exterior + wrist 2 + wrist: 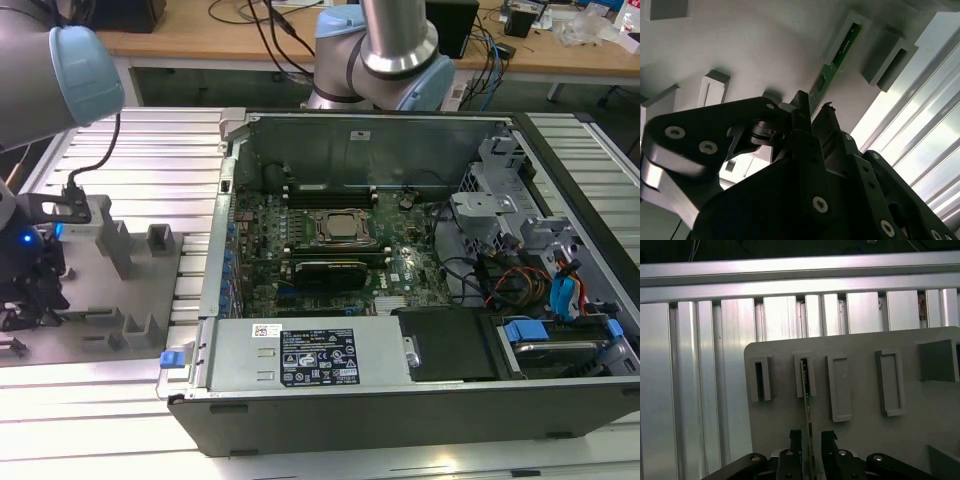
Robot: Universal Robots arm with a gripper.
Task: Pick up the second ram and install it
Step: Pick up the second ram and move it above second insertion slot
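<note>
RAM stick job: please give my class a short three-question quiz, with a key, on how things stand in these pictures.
1. Fill in: in the exterior view, the open computer case lies on the grey fixture plate's ____ side.
2. The RAM stick is: A, lying flat on the fixture plate; B, standing on edge in one of its slots; C, inside the computer case.
3. True or false: in both wrist views the gripper has a finger on each side of the RAM stick.
Key: 1, the exterior view's right; 2, B; 3, true.
</note>
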